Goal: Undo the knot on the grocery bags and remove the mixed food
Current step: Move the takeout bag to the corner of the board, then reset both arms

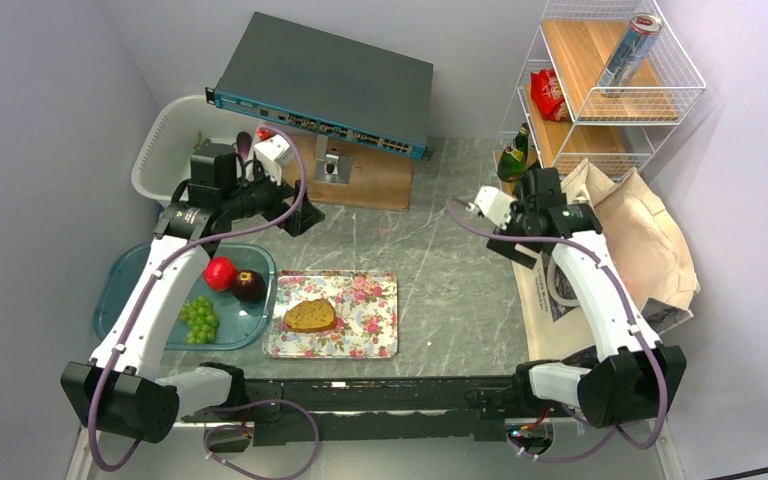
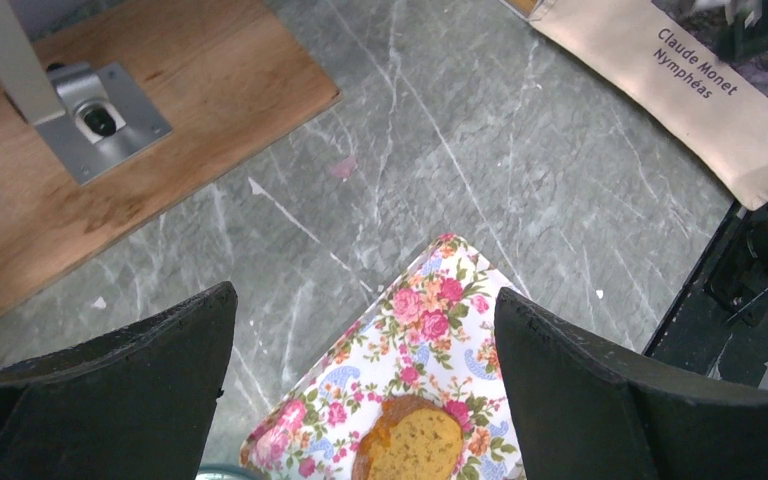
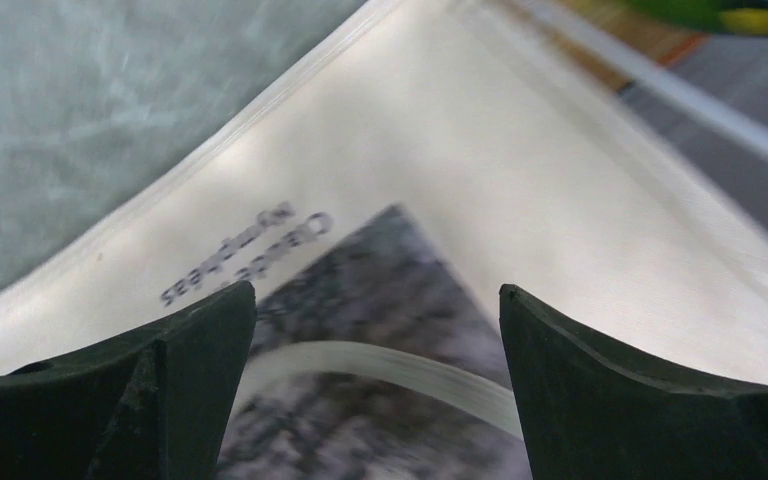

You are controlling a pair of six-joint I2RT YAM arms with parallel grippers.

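The beige canvas tote (image 1: 640, 235) lies flat at the right, its dark printed panel facing up. My right gripper (image 1: 526, 250) hovers open just above that panel (image 3: 390, 260), over a pale strap (image 3: 400, 372), holding nothing. My left gripper (image 1: 305, 218) is open and empty above the table, behind the floral tray (image 2: 430, 300). On that tray lies a bread slice (image 1: 310, 316) (image 2: 415, 445). A red apple (image 1: 220, 272), a dark plum (image 1: 250, 285) and green grapes (image 1: 199, 318) lie on the teal tray (image 1: 125, 285). A green bottle (image 1: 513, 153) stands by the wire shelf. The knot is out of view.
A white basket (image 1: 155, 140) at the back left holds purple, green and red items, partly hidden by the left arm. A network switch (image 1: 325, 85) stands on a wooden base (image 1: 370, 180). The wire shelf (image 1: 610, 100) carries a silver can (image 1: 632, 48) and a red packet (image 1: 547, 93).
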